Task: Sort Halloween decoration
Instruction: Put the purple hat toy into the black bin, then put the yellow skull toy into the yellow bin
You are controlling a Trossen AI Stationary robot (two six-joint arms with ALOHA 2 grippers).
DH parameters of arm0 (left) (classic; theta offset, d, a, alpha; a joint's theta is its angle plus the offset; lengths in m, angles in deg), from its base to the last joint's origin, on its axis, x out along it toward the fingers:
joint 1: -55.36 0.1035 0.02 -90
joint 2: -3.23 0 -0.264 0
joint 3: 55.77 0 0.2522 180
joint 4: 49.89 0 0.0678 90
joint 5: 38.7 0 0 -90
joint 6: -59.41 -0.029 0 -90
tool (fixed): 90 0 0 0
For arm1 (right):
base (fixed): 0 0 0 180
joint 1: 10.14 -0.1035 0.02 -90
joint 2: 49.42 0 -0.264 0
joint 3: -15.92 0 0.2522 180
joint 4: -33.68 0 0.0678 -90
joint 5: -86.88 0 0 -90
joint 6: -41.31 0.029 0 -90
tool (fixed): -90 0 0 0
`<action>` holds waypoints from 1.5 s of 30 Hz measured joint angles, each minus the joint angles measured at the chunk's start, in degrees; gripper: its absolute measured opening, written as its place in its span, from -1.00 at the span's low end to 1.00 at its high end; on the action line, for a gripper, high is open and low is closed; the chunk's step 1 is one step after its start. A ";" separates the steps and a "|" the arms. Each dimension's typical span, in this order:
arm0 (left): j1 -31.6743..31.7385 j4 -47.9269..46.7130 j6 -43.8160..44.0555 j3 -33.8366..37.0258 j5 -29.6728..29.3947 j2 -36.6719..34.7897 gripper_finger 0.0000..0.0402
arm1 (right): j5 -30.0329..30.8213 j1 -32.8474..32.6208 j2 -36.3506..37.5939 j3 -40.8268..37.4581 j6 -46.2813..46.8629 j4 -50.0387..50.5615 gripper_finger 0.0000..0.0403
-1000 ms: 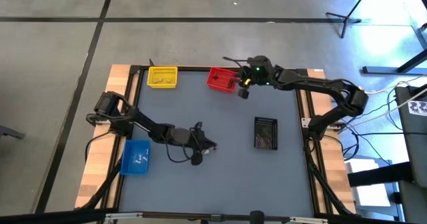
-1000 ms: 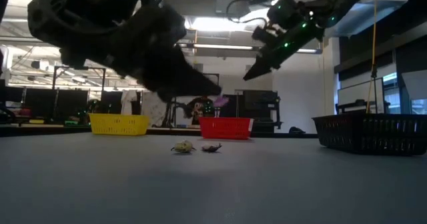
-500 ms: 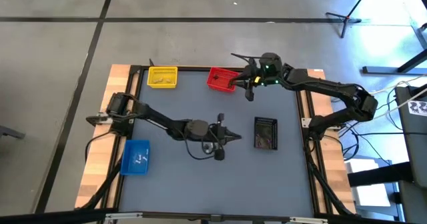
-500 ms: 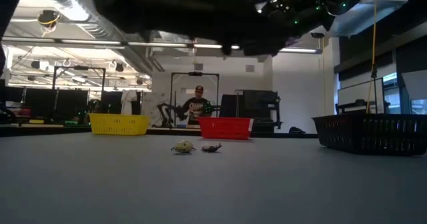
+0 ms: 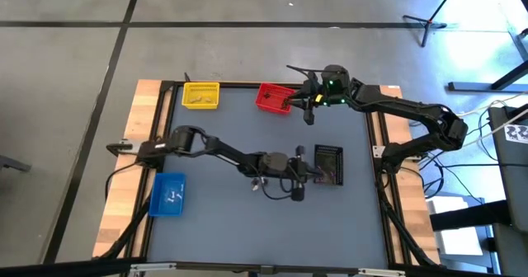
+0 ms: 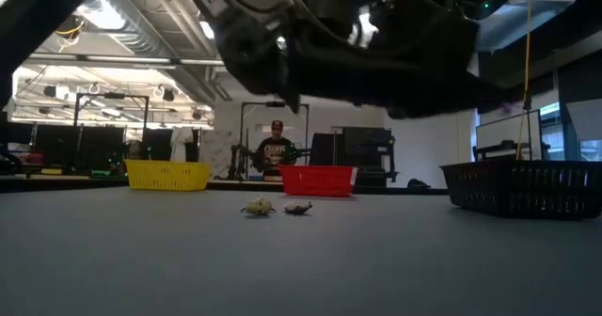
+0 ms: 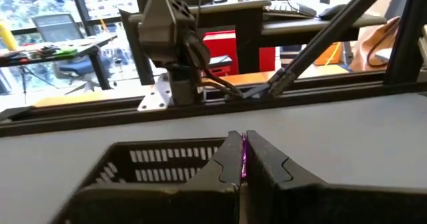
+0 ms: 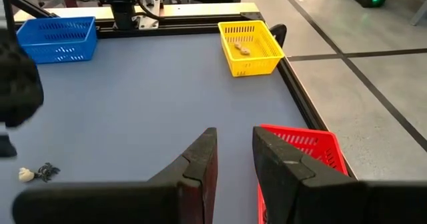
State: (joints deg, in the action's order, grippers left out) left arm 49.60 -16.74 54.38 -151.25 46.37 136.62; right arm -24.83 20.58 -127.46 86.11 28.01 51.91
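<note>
On grey table (image 5: 214,227), four bins, two trinkets (image 6: 273,207), person (image 6: 275,149) beyond.

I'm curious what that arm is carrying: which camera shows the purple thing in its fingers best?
The left wrist view: the purple trinket sits pinched between the left gripper fingers, right before the black bin. The other views show hardly any purple.

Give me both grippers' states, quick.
Left gripper: shut on a thin purple trinket, by the black mesh bin.
Right gripper: open, holding nothing, over the red plastic bin.
</note>
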 joint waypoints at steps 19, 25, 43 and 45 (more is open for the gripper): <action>0.29 0.33 0.44 -5.26 -3.96 6.96 -1.00 | -0.01 0.00 0.00 0.00 0.00 0.12 -0.53; 0.29 0.31 3.01 -5.26 -3.96 6.96 -0.89 | -0.02 0.00 -0.02 0.00 0.00 0.15 -0.53; 0.24 -2.04 3.41 -5.20 -3.93 4.75 -0.46 | -0.02 0.00 -0.05 0.04 0.00 0.53 -0.53; 0.20 -3.34 3.41 -5.19 -3.82 4.06 -0.46 | -0.04 0.00 -0.07 0.04 0.00 0.67 -0.53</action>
State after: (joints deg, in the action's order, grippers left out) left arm 49.80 -20.08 57.79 -156.45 42.54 140.68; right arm -24.87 20.58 -127.53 86.15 28.01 52.59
